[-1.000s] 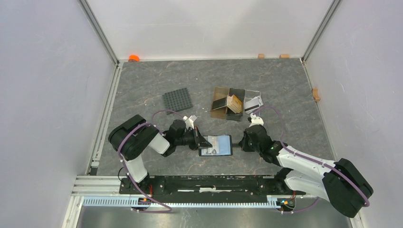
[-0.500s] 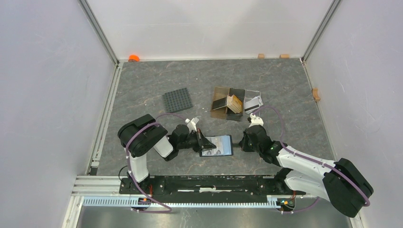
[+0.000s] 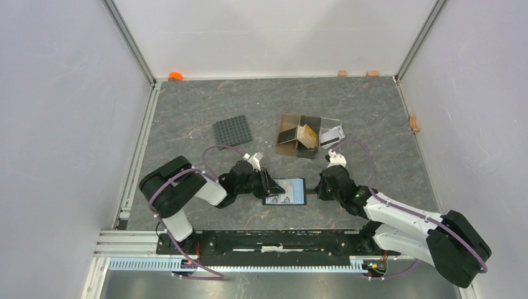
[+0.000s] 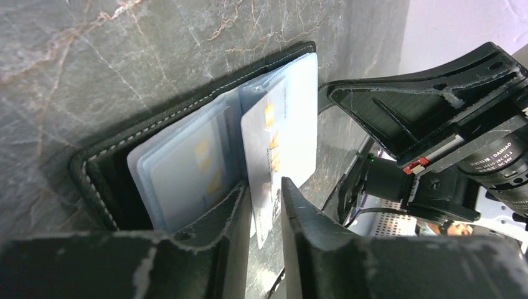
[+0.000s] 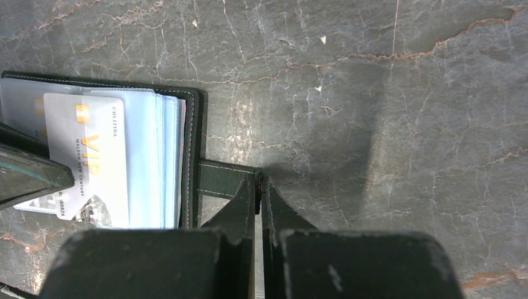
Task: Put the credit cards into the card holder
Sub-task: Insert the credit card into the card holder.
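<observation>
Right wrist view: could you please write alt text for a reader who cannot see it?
The right gripper is shut on the strap tab of the open black card holder lying on a grey marbled table. A whitish VIP card lies over its pale sleeves, with the left gripper's fingertip over the card's left edge.

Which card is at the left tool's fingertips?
The whitish VIP card atop the open card holder; other cards sit in its sleeves or the clear tray.
</observation>
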Action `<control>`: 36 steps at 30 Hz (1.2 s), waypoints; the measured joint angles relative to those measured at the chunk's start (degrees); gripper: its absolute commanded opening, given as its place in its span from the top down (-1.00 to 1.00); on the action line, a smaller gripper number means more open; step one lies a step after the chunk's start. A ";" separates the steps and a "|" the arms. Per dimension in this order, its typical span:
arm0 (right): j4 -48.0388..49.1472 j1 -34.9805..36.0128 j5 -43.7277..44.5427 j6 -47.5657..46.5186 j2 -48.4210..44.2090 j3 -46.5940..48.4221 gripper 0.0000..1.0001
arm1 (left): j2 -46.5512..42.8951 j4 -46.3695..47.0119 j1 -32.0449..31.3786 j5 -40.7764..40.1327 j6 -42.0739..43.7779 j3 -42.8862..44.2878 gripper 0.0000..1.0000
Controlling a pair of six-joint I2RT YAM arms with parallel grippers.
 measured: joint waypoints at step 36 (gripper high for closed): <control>-2.47 0.39 0.66 0.11 -1.55 0.00 1.00 | -6.54 -25.46 -4.81 -4.70 10.49 10.32 0.02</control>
